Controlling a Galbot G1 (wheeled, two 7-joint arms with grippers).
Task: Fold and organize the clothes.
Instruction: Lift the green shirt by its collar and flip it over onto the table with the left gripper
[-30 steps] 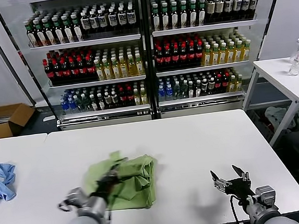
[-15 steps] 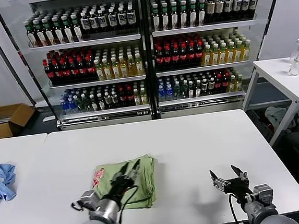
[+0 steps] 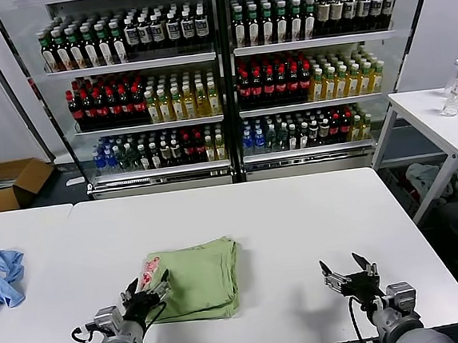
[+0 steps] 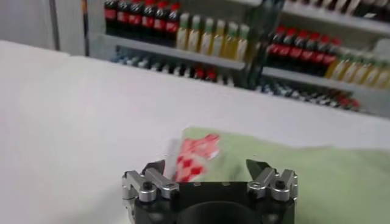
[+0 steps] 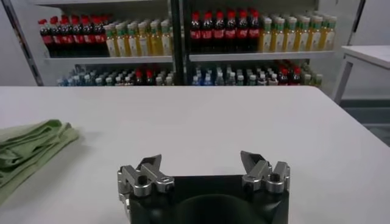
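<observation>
Left hand (image 3: pixel 147 292) hangs spread wide and empty right at the near-left corner of the folded green shirt (image 3: pixel 194 278) on the table (image 3: pixel 298 222), far nearer than the equally open, empty right hand (image 3: pixel 345 273), well off right.

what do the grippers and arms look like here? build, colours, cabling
Both match: the left gripper and right gripper each have a black body, silver metal finger mounts with dark screws, and short dark pointed fingertips. In the head view the wrists are grey and rounded, each with a thin black cable looping beside it. No markings visible.
</observation>
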